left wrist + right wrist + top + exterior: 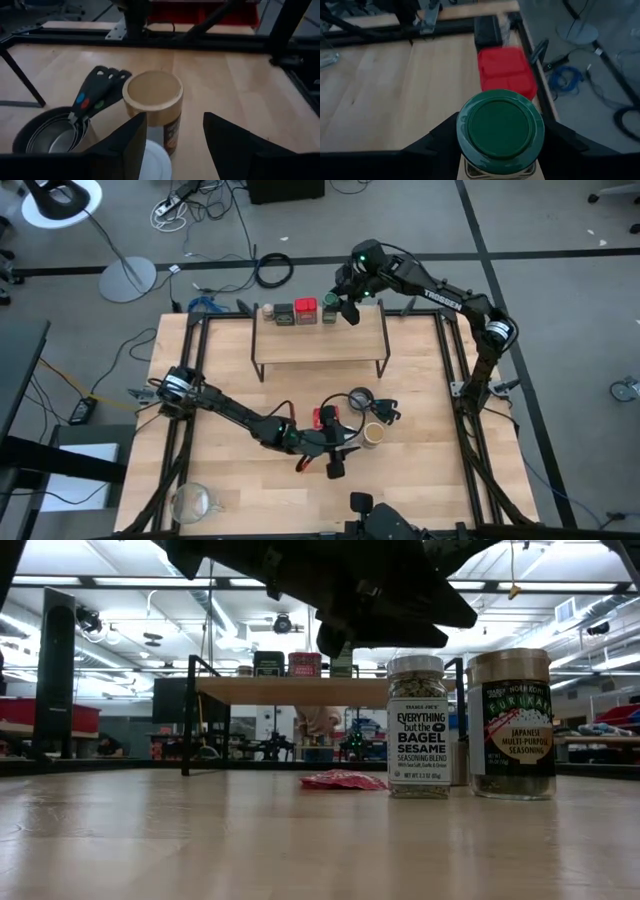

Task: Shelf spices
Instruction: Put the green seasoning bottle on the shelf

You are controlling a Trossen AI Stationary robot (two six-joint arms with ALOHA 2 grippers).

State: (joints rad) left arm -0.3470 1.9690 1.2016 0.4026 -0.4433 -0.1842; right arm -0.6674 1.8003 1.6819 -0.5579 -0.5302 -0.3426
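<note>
Two jars, "Everything but the Bagel", "Japanese Multi-Purpose"

The right arm rises from its base at the worktop's right edge, elbow bent beyond the far right corner, forearm reaching inward along the far edge; the right gripper hangs over the far edge, wrist pointing down, its two fingers pressed against opposite sides of the green jar. The left arm extends from its base at the left edge, low across the worktop toward the near centre; the left gripper points toward the near edge; its fingers stand spread apart, holding nothing.
</note>
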